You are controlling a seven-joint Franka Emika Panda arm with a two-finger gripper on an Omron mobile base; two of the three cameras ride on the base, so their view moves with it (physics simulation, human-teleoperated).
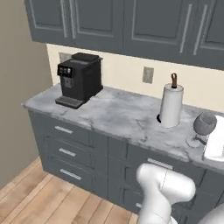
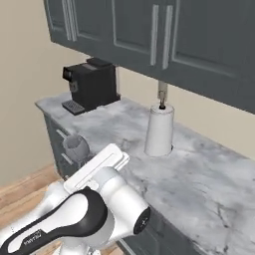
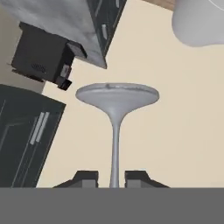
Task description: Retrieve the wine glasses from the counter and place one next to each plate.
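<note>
Gripper [image 3: 112, 178] pinches the thin stem of a wine glass [image 3: 115, 118], one dark fingertip [image 3: 87, 178] on each side; the flat round foot faces the hand camera.

Left base view, left to right: black coffee machine [image 1: 79, 79] at the left end of the marble counter [image 1: 113, 116], wall outlet [image 1: 148, 75] on the cream backsplash, upright paper towel roll [image 1: 171, 105], then the grey-tinted glass at the right edge beside the white hand, over the counter's front part; whether its foot touches the marble cannot be told.

Right base view: glass bowl hangs off the counter's front edge, by the drawer fronts [image 2: 62, 149]. Dark grey cabinets [image 2: 164, 40] above.
</note>
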